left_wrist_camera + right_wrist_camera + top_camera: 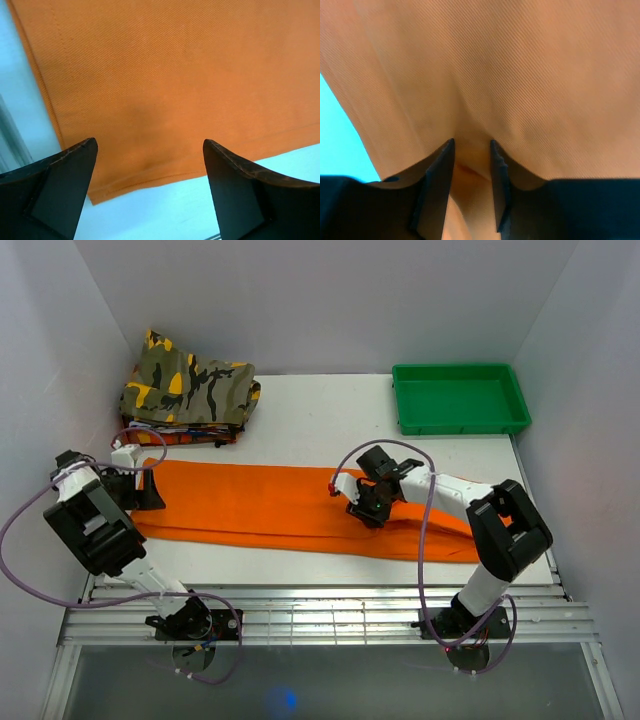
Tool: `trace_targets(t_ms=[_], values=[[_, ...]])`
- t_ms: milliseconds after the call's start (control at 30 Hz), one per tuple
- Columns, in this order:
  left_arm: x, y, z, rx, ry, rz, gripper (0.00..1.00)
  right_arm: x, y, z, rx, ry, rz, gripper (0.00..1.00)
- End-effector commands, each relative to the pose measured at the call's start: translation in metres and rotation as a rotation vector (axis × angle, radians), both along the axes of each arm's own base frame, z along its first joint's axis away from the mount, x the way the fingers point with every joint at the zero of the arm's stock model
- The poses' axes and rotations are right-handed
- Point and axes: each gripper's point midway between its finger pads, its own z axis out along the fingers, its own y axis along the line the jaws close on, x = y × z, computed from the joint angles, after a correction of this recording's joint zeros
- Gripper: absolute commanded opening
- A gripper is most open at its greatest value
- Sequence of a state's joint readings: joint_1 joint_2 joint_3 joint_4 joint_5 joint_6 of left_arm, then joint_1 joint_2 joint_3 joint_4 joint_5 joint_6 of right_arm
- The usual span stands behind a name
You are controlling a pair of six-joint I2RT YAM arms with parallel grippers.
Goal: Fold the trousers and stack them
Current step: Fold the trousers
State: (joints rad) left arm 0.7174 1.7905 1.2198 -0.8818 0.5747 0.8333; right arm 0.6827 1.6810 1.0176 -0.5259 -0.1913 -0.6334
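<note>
Orange trousers point(270, 505) lie flat in a long band across mid-worktop, from the left edge toward the right. Soft, limp cloth, likely to sag and drag, so best taken at hem corners or by a pinched fold. Left gripper point(150, 145) spread wide over the left-end hem, holding nothing; right gripper point(471, 142) opening at a ridge of cloth. Camouflage garment point(190, 390) sits near the far-left corner and a green tray point(460, 400) at the far-right, neither in the way.

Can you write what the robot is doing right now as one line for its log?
left hand: open, at end of trousers | right hand: part open and opening, at a trousers fold | trousers: laid out long, not yet stacked
</note>
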Motion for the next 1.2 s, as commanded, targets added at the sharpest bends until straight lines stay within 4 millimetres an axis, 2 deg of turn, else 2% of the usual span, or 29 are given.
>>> trace_targets(t_ms=[0, 33, 67, 100, 133, 167, 233, 267, 333, 367, 433, 467, 500, 533, 600, 633, 667, 700, 800, 900, 1100, 1167], values=[[0.009, -0.014, 0.062, -0.073, -0.148, 0.053, 0.98, 0.015, -0.003, 0.044, 0.063, -0.098, 0.019, 0.43], [0.007, -0.021, 0.077, -0.092, -0.18, 0.072, 0.98, 0.015, 0.006, 0.057, 0.115, -0.1, 0.007, 0.63], [0.006, -0.025, 0.084, -0.118, -0.197, 0.103, 0.98, 0.024, 0.021, 0.085, 0.187, -0.142, 0.007, 0.7], [0.005, -0.029, 0.089, -0.135, -0.211, 0.125, 0.98, 0.024, 0.036, 0.1, 0.254, -0.138, 0.022, 0.81], [0.0, -0.038, 0.088, -0.168, -0.203, 0.141, 0.98, 0.028, 0.047, 0.114, 0.301, -0.146, 0.022, 0.87], [-0.005, -0.043, 0.098, -0.197, -0.218, 0.192, 0.98, 0.038, 0.064, 0.137, 0.363, -0.155, 0.004, 0.89], [-0.006, -0.045, 0.109, -0.257, -0.271, 0.263, 0.98, 0.043, 0.091, 0.16, 0.468, -0.149, 0.02, 0.91], [-0.016, -0.047, 0.112, -0.306, -0.275, 0.346, 0.98, 0.047, 0.103, 0.161, 0.5, -0.119, -0.009, 0.91], [-0.021, -0.047, 0.116, -0.341, -0.291, 0.41, 0.98, 0.057, 0.134, 0.185, 0.601, -0.141, 0.01, 0.89], [-0.024, -0.048, 0.114, -0.348, -0.27, 0.445, 0.98, 0.062, 0.146, 0.179, 0.608, -0.126, 0.004, 0.88], [-0.025, -0.049, 0.115, -0.372, -0.265, 0.508, 0.98, 0.066, 0.173, 0.192, 0.66, -0.12, -0.021, 0.85], [-0.027, -0.055, 0.11, -0.404, -0.253, 0.504, 0.98, 0.068, 0.187, 0.183, 0.663, -0.105, -0.018, 0.83], [-0.027, -0.059, 0.108, -0.438, -0.237, 0.522, 0.98, 0.061, 0.2, 0.183, 0.675, -0.094, 0.007, 0.81], [-0.027, -0.054, 0.102, -0.434, -0.217, 0.565, 0.95, 0.061, 0.209, 0.185, 0.687, -0.099, 0.016, 0.79], [-0.025, -0.044, 0.094, -0.438, -0.192, 0.66, 0.81, 0.057, 0.226, 0.166, 0.672, -0.08, 0.026, 0.71], [-0.028, -0.034, 0.083, -0.412, -0.151, 0.743, 0.75, 0.056, 0.23, 0.161, 0.664, -0.076, 0.032, 0.68], [-0.028, -0.028, 0.078, -0.405, -0.132, 0.794, 0.67, 0.055, 0.233, 0.143, 0.636, -0.055, 0.03, 0.64], [-0.028, -0.023, 0.072, -0.397, -0.121, 0.834, 0.66, 0.052, 0.234, 0.132, 0.613, -0.042, 0.033, 0.57], [-0.032, -0.008, 0.052, -0.357, -0.062, 0.946, 0.56, 0.046, 0.226, 0.094, 0.526, 0.015, 0.025, 0.52], [-0.036, 0.01, 0.04, -0.281, -0.044, 1.033, 0.56, 0.041, 0.209, 0.069, 0.448, 0.023, 0.018, 0.49], [-0.047, 0.042, 0.03, -0.111, -0.004, 1.094, 0.56, 0.034, 0.174, 0.043, 0.329, 0.012, -0.005, 0.48], [-0.048, 0.046, 0.028, -0.089, -0.001, 1.09, 0.56, 0.035, 0.166, 0.044, 0.318, 0.0, -0.015, 0.48]])
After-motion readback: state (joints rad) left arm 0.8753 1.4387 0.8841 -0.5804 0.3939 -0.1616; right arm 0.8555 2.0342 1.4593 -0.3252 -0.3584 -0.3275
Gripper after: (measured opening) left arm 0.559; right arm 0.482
